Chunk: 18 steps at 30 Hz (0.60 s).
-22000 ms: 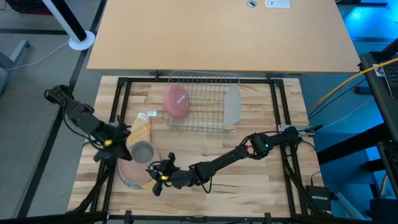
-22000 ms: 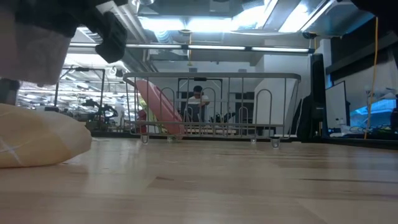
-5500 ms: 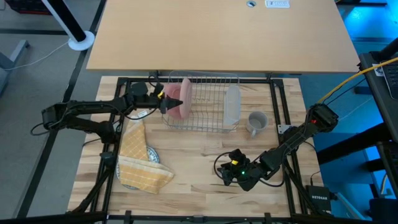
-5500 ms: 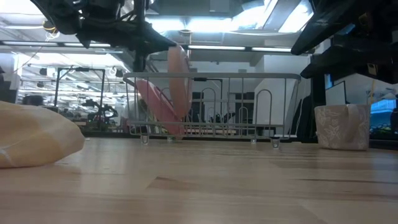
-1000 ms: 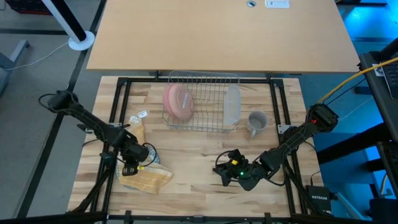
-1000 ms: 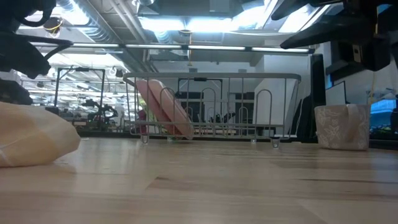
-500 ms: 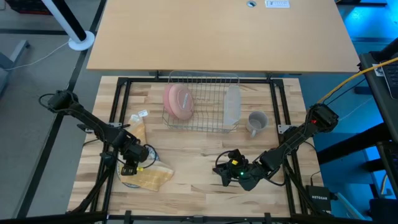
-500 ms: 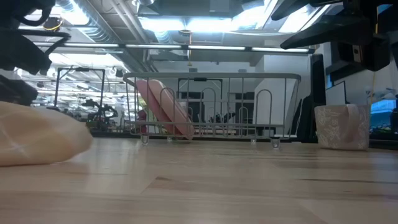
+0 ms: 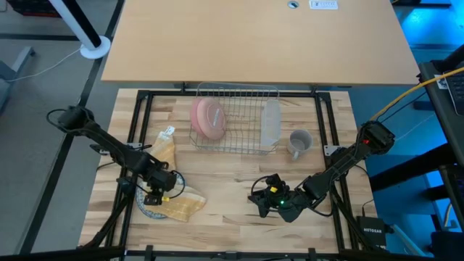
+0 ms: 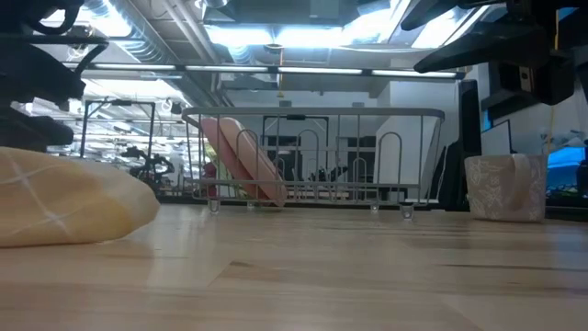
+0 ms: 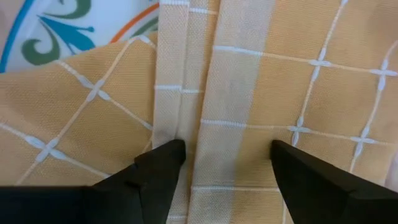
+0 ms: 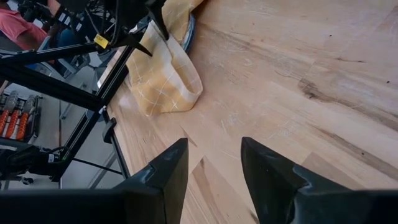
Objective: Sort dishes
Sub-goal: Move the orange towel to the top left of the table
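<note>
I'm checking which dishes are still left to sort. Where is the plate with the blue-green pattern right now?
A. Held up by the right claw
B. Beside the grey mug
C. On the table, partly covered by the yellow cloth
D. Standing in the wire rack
C: in the high view only an edge of the patterned plate shows from under the yellow cloth, with the open left claw right over it.

A silver wire rack [image 9: 235, 119] is seen near the tabletop's [image 9: 239, 217] far edge, with pink plates [image 9: 208, 118] leaned inside it and a small grey mug [image 9: 298, 142] set just beside it. Toward the near left corner, the left gripper [image 9: 155, 193] is poised over a yellow-tan cloth [image 9: 176, 199] draped across a patterned plate [image 9: 148, 211]. The right gripper [image 9: 258, 203] is held near the near edge.
</note>
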Tool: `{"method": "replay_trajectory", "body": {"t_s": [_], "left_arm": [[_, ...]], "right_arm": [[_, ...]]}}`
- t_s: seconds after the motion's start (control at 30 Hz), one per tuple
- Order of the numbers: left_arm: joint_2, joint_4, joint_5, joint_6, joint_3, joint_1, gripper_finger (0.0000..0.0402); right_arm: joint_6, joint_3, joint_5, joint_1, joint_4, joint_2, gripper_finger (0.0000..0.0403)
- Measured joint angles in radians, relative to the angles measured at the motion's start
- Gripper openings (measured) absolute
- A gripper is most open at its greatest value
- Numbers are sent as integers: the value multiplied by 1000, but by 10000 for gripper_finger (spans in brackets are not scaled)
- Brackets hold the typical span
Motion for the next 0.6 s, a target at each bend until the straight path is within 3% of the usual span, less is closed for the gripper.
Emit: {"method": "replay_trajectory", "body": {"t_s": [0.2,0.5,0.6], "left_arm": [[3,-2,-32,-16,-2,0,179],[8,-40,-50,-92,43,1,23],[11,-135,-56,-95,85,1,10]], "right_arm": [[0,0,0,0,0,0,154],[0,0,0,0,0,0,154],[-1,0,0,0,-1,0,154]]}}
